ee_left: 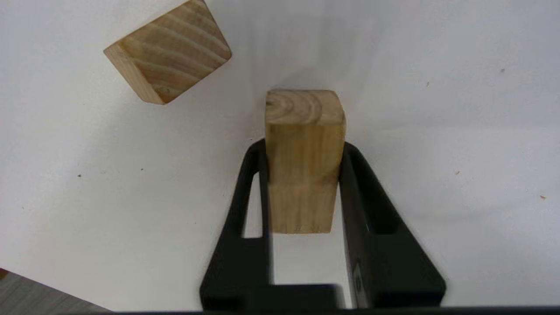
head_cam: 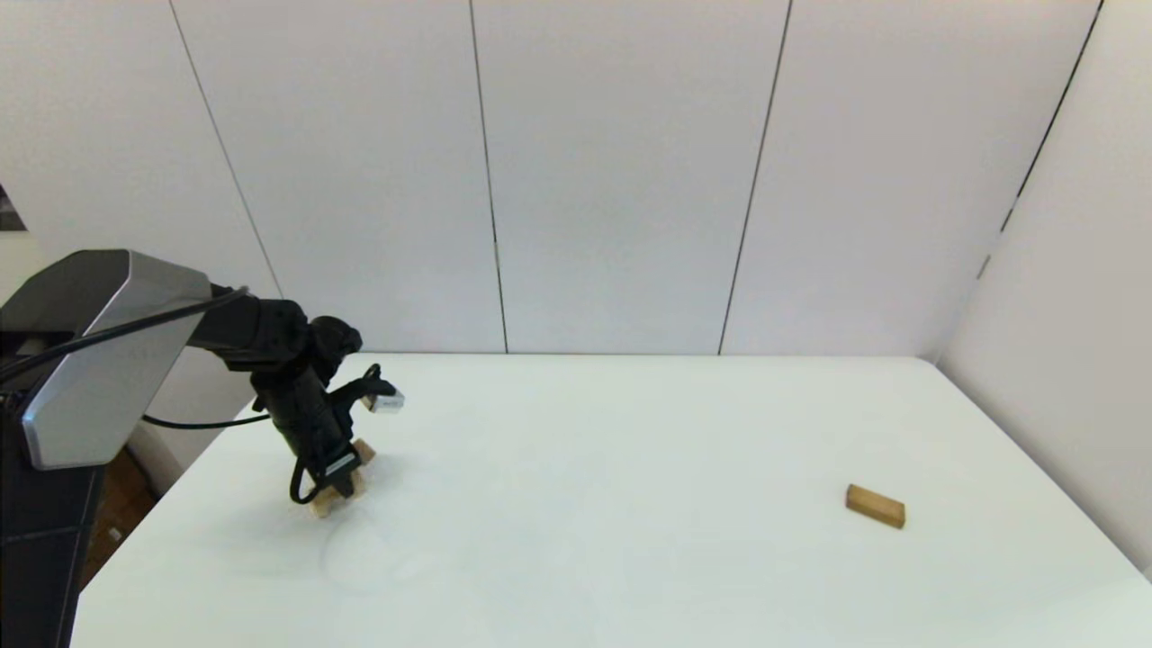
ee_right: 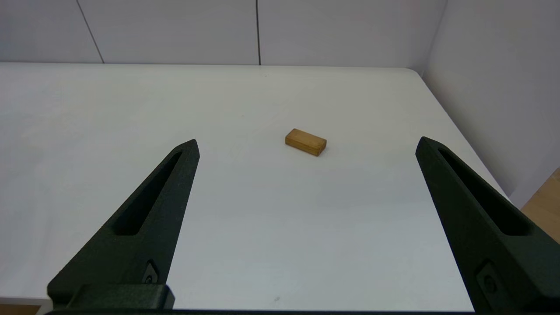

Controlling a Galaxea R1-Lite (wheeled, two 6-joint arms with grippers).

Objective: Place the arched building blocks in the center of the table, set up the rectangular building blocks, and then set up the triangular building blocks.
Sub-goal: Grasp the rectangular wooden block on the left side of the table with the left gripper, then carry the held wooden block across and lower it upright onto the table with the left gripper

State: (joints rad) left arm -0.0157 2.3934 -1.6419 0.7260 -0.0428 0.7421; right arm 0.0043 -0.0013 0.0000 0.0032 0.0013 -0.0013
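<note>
**Left gripper clamped on a wooden block near the table's left edge**

Head view: a large white tabletop (head_cam: 630,504) before pale wall panels. The left gripper (head_cam: 335,481) reaches down at its left side onto a light-wood block (head_cam: 322,506); a plain light-wood rectangular bar (head_cam: 875,506) lies flat far right.

Left wrist view: black fingers (ee_left: 245,197) pinch the block (ee_left: 304,153); a small light-wood block (ee_left: 168,52) lies just beside it.

Right wrist view: the right gripper (ee_right: 306,148) is spread wide, the bar (ee_right: 306,141) well beyond it.

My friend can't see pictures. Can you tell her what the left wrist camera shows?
The left gripper has its two black fingers closed on the sides of a light-wood block, seen mostly from its long side, over the white table. A second wooden block lies on the table close by, apart from the held one.
</note>
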